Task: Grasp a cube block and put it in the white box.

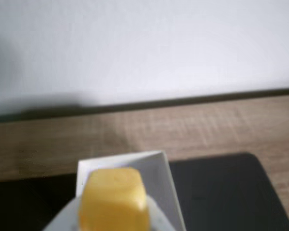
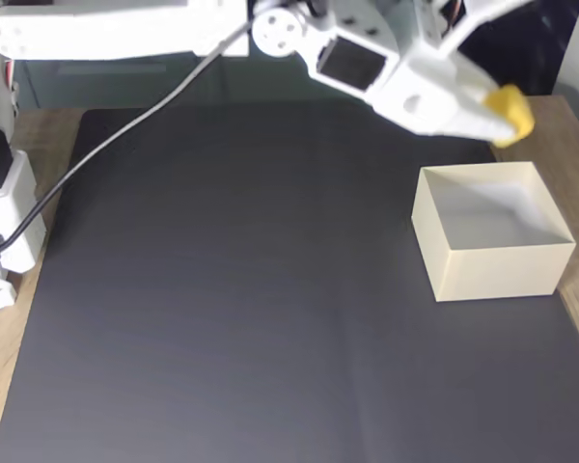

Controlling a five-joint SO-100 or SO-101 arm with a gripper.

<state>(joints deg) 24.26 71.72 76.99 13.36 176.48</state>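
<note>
fixed view shows the end effector [image 2: 507, 114] pinching the cube block [image 2: 512, 113], raised beyond the far rim of the white box [image 2: 492, 260]. grasp looks done; lowering and release into the box remain.

Cube block [image 2: 510, 113] in the hand [image 2: 502, 114] — above the white box's [image 2: 492, 270] far rim, fixed view.

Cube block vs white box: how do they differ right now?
Colour: the cube block is bright yellow, the white box cream. Size: the box is several times wider. State: the cube is held off the surface in the gripper; the box sits on the black mat, open-topped and empty. Both are square-cornered.
</note>
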